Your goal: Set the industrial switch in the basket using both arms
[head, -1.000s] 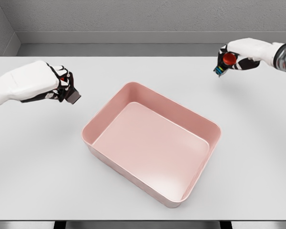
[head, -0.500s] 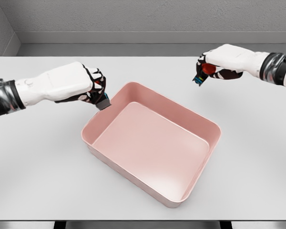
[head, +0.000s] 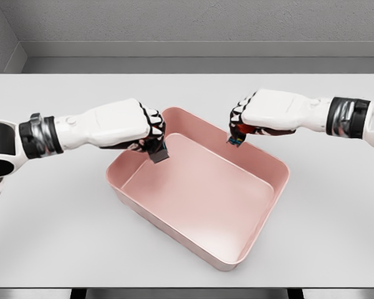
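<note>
Left hand [head: 148, 132] grips dark switch [head: 159, 155] over basket [head: 262, 218] rim; right hand [head: 249, 119] clutches red-capped switch [head: 237, 137].

I see two small switch units, each gripped in a robot hand above the pink basket [head: 262, 215]. The left switch [head: 159, 154], clenched in the left robot hand [head: 148, 132], shows as a dark grey block poking down below the fingers, tilted, hanging over the basket's far left corner. The right switch [head: 239, 134], clasped in the right robot hand [head: 246, 121], shows a red part and a teal-edged tip pointing down over the far rim. The basket is a shallow rectangular tub, upright, set at an angle on the bench [head: 43, 224].
</note>
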`<state>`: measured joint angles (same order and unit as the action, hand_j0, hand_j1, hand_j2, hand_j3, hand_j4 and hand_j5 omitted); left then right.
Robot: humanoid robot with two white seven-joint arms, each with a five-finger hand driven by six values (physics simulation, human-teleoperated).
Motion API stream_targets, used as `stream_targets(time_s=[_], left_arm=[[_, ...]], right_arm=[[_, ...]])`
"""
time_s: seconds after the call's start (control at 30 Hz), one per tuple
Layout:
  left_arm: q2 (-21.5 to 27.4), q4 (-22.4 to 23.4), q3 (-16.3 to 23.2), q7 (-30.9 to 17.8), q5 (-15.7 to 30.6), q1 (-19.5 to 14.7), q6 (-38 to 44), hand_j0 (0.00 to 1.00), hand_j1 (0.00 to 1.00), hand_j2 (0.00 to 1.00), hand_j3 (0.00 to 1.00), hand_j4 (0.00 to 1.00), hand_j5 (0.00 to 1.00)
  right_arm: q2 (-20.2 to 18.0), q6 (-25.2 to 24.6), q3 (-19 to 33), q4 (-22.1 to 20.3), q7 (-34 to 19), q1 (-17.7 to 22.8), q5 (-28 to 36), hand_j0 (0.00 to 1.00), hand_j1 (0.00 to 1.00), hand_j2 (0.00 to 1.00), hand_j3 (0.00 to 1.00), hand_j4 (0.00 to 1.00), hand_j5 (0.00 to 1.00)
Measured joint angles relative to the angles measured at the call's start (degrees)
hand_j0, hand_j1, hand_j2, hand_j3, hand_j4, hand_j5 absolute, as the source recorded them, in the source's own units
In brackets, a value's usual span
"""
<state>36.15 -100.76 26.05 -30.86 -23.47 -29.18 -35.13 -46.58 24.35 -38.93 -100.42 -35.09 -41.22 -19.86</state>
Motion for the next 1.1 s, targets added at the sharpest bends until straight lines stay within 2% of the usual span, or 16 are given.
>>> stream_targets(time_s=[0.03,0.07,0.1,0.13,0.33,0.37,0.4,0.43,0.57,0.77,0.93,1.03,1.1], left_arm=[[0.0,0.0,0.2,0.0,-0.1,-0.1,0.0,0.61,0.61,0.61,0.61,0.61,0.61],[0.0,0.0,0.4,0.0,-0.3,-0.1,0.0,0.85,0.85,0.85,0.85,0.85,0.85],[0.0,0.0,0.5,0.0,-0.4,-0.1,0.0,0.97,0.97,0.97,0.97,0.97,0.97],[0.0,0.0,0.6,0.0,-0.4,-0.1,0.0,0.99,0.99,0.99,0.99,0.99,0.99],[0.0,0.0,0.8,0.1,-0.5,-0.3,0.0,1.00,1.00,1.00,1.00,1.00,1.00],[0.0,0.0,0.8,0.2,-0.5,-0.2,0.0,1.00,1.00,1.00,1.00,1.00,1.00],[0.0,0.0,0.8,0.5,-0.5,-0.2,0.0,1.00,1.00,1.00,1.00,1.00,1.00],[0.0,0.0,0.8,0.8,-0.5,-0.3,0.0,1.00,1.00,1.00,1.00,1.00,1.00],[1.5,0.0,0.8,1.5,0.0,-0.9,0.0,1.00,1.00,1.00,1.00,1.00,1.00],[7.4,0.1,0.1,2.6,2.2,-0.8,0.0,1.00,1.00,1.00,1.00,1.00,1.00],[12.3,0.3,-2.0,2.8,3.8,0.0,0.0,1.00,1.00,1.00,1.00,1.00,1.00],[15.7,0.8,-4.2,2.7,4.1,4.0,0.0,1.00,1.00,1.00,1.00,1.00,1.00],[17.4,1.1,-5.8,2.6,4.2,5.2,0.0,1.00,1.00,1.00,1.00,1.00,1.00]], right_arm=[[0.0,1.2,-0.1,0.0,0.1,0.3,0.0,0.45,0.45,0.45,0.45,0.45,0.45],[0.1,2.3,-0.1,-0.1,0.1,0.4,0.0,0.45,0.45,0.45,0.45,0.45,0.45],[0.2,3.3,-0.2,-0.1,0.1,1.0,0.0,0.45,0.45,0.45,0.45,0.45,0.45],[0.3,4.1,-0.4,-0.1,0.1,1.1,0.0,0.45,0.45,0.45,0.45,0.45,0.45],[0.6,5.9,-2.2,-0.1,0.1,1.1,0.0,0.48,0.48,0.48,0.48,0.48,0.48],[0.7,5.9,-2.4,-0.1,0.1,1.1,0.0,0.63,0.63,0.63,0.63,0.63,0.63],[0.8,6.0,-2.5,-0.1,0.1,1.1,0.0,0.94,0.94,0.94,0.94,0.94,0.94],[0.8,6.0,-2.6,-0.1,0.1,1.1,0.1,1.00,1.00,1.00,1.00,1.00,1.00],[0.9,6.9,-2.9,-0.1,0.1,1.0,0.1,1.00,1.00,1.00,1.00,1.00,1.00],[1.1,7.4,-3.1,-0.1,0.1,1.0,0.2,1.00,1.00,1.00,1.00,1.00,1.00],[1.2,7.2,-2.6,-0.1,0.1,0.4,0.3,1.00,1.00,1.00,1.00,1.00,1.00],[0.9,7.1,0.4,0.0,0.1,1.2,0.8,1.00,1.00,1.00,1.00,1.00,1.00],[0.6,7.3,3.3,0.1,0.1,3.1,1.6,1.00,1.00,1.00,1.00,1.00,1.00]])
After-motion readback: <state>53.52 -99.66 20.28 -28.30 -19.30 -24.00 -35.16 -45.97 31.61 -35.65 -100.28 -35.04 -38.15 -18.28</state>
